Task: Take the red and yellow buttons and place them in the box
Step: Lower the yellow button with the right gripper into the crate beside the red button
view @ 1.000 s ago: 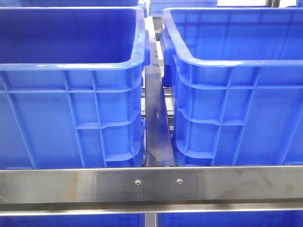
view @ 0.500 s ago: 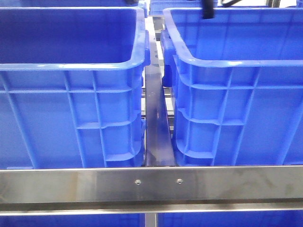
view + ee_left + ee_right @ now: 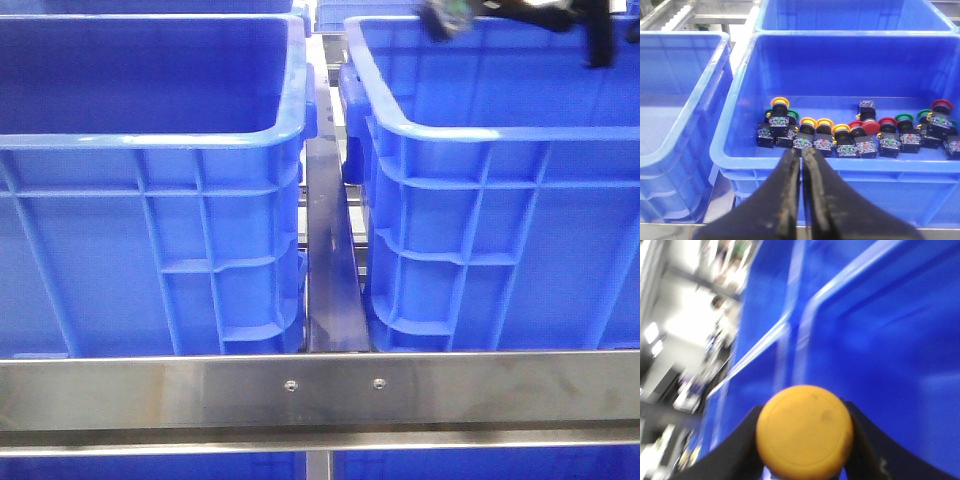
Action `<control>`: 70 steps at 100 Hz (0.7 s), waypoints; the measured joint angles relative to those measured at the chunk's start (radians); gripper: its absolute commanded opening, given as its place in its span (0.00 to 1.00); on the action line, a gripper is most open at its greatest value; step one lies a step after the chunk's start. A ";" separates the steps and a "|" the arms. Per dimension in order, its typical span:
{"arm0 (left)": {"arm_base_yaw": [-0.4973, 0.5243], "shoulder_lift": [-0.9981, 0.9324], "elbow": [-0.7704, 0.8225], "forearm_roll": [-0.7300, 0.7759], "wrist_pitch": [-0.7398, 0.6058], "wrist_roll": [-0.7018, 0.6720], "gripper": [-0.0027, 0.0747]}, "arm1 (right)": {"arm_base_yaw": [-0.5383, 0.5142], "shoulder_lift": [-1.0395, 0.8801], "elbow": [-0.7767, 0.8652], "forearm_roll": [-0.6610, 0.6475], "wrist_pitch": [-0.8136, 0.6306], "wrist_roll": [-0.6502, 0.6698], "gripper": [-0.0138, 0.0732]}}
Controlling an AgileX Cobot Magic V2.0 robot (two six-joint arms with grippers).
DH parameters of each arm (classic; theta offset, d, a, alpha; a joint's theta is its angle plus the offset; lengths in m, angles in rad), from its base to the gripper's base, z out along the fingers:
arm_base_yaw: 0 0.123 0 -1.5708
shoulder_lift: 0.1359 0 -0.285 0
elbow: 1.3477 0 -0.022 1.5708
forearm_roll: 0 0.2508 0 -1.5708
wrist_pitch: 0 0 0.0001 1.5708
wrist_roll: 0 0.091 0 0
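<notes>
Several red, yellow and green push buttons [image 3: 840, 137] lie in a row on the floor of a blue crate [image 3: 740, 100] in the left wrist view. My left gripper [image 3: 801, 155] is shut and empty, hovering just outside that crate's near rim. My right gripper [image 3: 804, 410] is shut on a yellow button [image 3: 805, 432], its round orange-yellow cap facing the camera, with blurred blue crate walls behind. In the front view the right arm [image 3: 520, 12] shows as a dark blur at the top edge over the right crate [image 3: 500, 130]. Which crate is the box I cannot tell.
A second blue crate [image 3: 670, 150] with a bare floor stands beside the one with buttons. In the front view a left crate [image 3: 150, 140] and the right crate flank a dark metal rail [image 3: 330, 280]. A steel bar [image 3: 320, 385] crosses in front.
The right arm has come into the front view at the top right and spread rightward over the right crate. The crates have not moved.
</notes>
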State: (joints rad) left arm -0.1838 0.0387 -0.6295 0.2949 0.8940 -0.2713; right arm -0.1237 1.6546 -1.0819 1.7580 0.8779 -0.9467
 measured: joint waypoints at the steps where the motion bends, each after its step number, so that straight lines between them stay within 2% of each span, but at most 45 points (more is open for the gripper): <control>1: 0.000 0.000 0.000 0.000 0.000 0.000 0.01 | -0.004 0.000 0.000 0.000 -0.009 0.000 0.22; 16: 0.000 0.000 0.000 0.000 0.000 0.000 0.01 | -0.068 0.020 0.005 0.011 -0.093 0.040 0.22; 40: 0.000 0.000 0.000 0.000 0.000 0.000 0.01 | -0.090 0.079 0.005 0.025 -0.247 0.153 0.22; 70: 0.000 0.000 0.000 0.000 0.000 0.000 0.01 | -0.090 0.174 -0.013 0.029 -0.291 0.292 0.22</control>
State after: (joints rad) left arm -0.1838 0.0387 -0.6295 0.2949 0.8940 -0.2713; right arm -0.2133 1.8283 -1.0946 1.7873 0.5868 -0.6543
